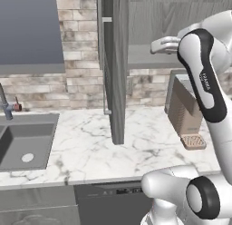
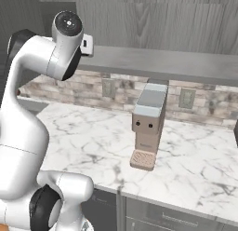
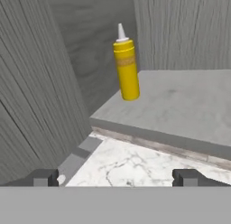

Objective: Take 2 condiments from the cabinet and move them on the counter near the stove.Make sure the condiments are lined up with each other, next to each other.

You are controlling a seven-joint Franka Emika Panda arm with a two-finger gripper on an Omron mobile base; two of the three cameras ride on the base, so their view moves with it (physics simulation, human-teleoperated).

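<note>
Reaching toward the cabinet (image 3: 40,83), the hand (image 3: 115,178), fingers apart and empty, faces the yellow bottle (image 3: 126,69) upright at twelve o'clock on the shelf (image 3: 189,105); the desk (image 1: 90,147) holds no condiments yet.

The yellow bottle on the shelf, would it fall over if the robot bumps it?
Probably yes. The yellow bottle stands upright, tall and slim on a small base, so a nudge near its top could tip it. It looks like smooth round plastic, so once down it might roll along the shelf. It is likely light and a bit squashy when squeezed.
</note>
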